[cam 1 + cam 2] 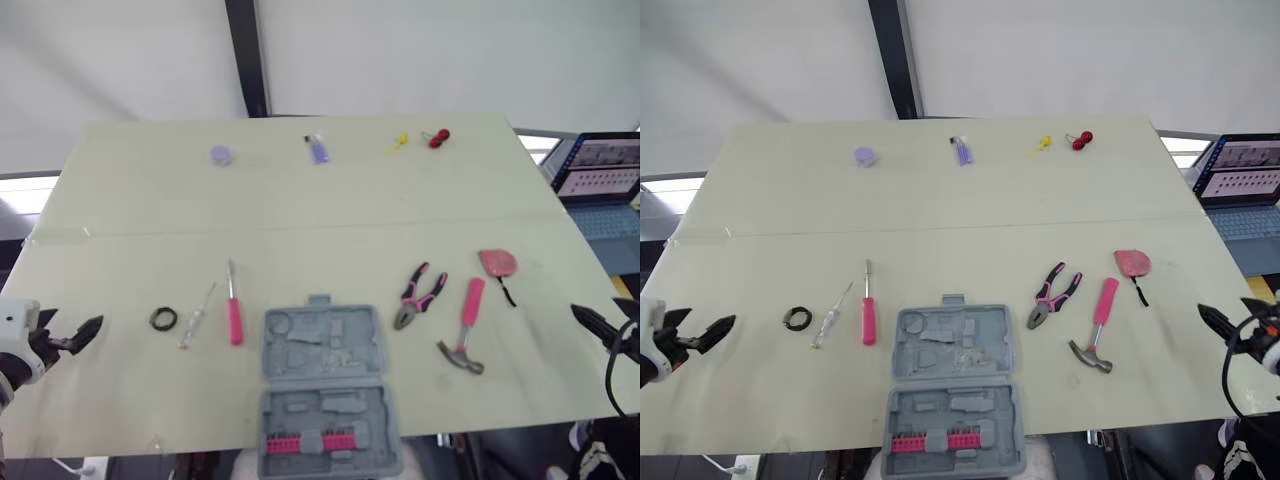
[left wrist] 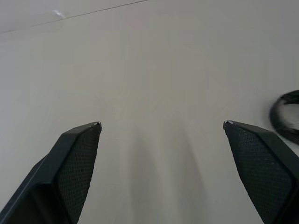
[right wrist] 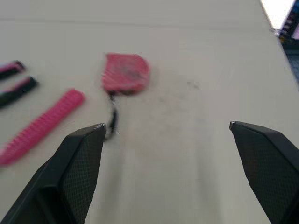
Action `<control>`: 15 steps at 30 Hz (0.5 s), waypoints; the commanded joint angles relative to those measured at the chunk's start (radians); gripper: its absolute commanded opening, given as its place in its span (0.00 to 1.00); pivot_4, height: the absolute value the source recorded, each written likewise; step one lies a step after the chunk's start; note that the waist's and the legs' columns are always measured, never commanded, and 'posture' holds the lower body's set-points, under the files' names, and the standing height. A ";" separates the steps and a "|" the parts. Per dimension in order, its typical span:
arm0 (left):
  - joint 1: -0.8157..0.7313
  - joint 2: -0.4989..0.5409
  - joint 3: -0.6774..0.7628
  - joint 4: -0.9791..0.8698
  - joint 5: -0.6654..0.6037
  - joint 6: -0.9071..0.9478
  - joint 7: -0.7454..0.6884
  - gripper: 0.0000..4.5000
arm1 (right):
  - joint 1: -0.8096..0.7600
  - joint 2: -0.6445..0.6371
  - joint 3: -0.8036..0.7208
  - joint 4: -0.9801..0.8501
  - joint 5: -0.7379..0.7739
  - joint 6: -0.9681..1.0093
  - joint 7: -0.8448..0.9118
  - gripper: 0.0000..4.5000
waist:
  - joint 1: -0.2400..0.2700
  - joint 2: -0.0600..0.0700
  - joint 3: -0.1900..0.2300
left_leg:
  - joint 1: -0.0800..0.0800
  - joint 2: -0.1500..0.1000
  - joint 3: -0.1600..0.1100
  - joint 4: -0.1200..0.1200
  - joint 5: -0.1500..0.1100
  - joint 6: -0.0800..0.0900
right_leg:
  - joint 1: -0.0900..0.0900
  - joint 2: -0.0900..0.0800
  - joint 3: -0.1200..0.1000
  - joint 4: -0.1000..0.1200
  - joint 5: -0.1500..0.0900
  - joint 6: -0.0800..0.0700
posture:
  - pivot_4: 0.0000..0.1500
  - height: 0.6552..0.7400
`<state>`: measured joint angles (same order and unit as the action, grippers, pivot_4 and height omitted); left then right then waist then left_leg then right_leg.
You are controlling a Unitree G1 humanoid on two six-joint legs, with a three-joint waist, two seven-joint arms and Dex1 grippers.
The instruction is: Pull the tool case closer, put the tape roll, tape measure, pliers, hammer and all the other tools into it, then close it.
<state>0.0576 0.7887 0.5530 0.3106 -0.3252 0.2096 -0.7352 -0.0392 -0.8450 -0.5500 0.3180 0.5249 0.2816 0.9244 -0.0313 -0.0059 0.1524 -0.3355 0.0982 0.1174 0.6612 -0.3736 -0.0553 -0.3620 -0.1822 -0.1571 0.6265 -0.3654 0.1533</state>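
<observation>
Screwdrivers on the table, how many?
2. Both lie left of the case: the pink screwdriver nearer it, the clear screwdriver between that and the tape roll. None looks hidden.

**4 cameras: 2 head eyes high above, 1 low on each wrist.**

The 2 eye views look forward and down from the near edge, taking in the whole table with the case at near centre; they share almost everything. The left wrist view looks along the left gripper, close over bare top, catching the tape roll. The right wrist view looks along the right gripper, close to the tape measure and hammer. The eye views share these 3 things.
</observation>
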 commanded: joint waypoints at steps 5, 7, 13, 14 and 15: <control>0.000 0.079 -0.144 -0.149 -0.043 -0.015 -0.276 1.00 | -0.075 0.014 0.253 -0.660 0.285 0.362 0.009 1.00 | 0.004 0.000 0.000 | 0.000 0.000 -0.001 0.000 0.000 0.000 | -0.001 0.000 0.000 0.001 0.000 0.000 | 1.00 1.00; -0.023 0.093 -0.181 -0.130 -0.023 -0.039 -0.311 1.00 | -0.120 0.025 0.342 -0.732 0.280 0.385 0.006 1.00 | 0.008 0.000 0.000 | -0.001 0.000 -0.001 0.000 0.000 0.000 | -0.001 0.000 0.000 0.001 0.000 0.000 | 1.00 1.00; -0.077 0.097 -0.252 -0.041 0.042 -0.166 -0.346 0.58 | -0.318 0.106 0.598 -0.811 0.193 0.398 -0.007 1.00 | 0.014 0.000 0.000 | -0.002 0.000 -0.001 0.002 -0.001 -0.001 | -0.002 0.000 0.000 0.001 0.000 0.000 | 1.00 1.00; -0.083 0.097 -0.255 -0.024 0.047 -0.178 -0.345 0.46 | -0.337 0.121 0.619 -0.807 0.179 0.396 -0.012 1.00 | 0.014 -0.001 0.000 | -0.003 0.000 -0.001 0.002 -0.001 -0.001 | -0.002 0.000 0.000 0.001 0.000 0.000 | 1.00 1.00; -0.090 0.093 -0.254 -0.013 0.047 -0.182 -0.339 0.36 | -0.354 0.141 0.638 -0.801 0.169 0.393 -0.019 1.00 | 0.013 -0.001 -0.001 | -0.003 0.000 -0.001 0.002 -0.001 -0.001 | -0.003 0.000 -0.001 0.001 0.000 0.000 | 1.00 1.00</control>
<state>-0.0285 0.8724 0.2910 0.2814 -0.2838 0.0499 -1.0756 -0.3816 -0.7145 0.0789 -0.4668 0.7084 0.6833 0.9189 -0.0182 -0.0069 0.1519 -0.3387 0.0978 0.1167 0.6633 -0.3742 -0.0562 -0.3652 -0.1822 -0.1582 0.6280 -0.3653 0.1533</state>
